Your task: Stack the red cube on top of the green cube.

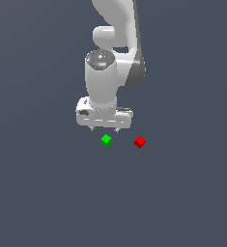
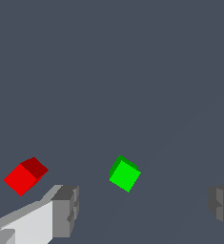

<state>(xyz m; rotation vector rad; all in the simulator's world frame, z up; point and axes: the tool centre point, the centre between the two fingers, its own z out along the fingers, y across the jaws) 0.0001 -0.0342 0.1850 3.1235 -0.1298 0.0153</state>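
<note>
The green cube (image 1: 106, 140) lies on the flat grey surface, with the red cube (image 1: 140, 142) a short way off toward the exterior view's right; they are apart. My gripper (image 1: 105, 129) hangs above the surface, just behind the green cube, fingers pointing down, open and empty. In the wrist view the green cube (image 2: 125, 174) shows between and beyond the two fingertips (image 2: 66, 210), and the red cube (image 2: 25, 176) lies outside the finger span. My gripper (image 2: 143, 209) touches neither cube.
The white arm (image 1: 112, 58) rises from the gripper toward the top of the exterior view. The plain grey surface (image 1: 47, 193) extends all around the cubes.
</note>
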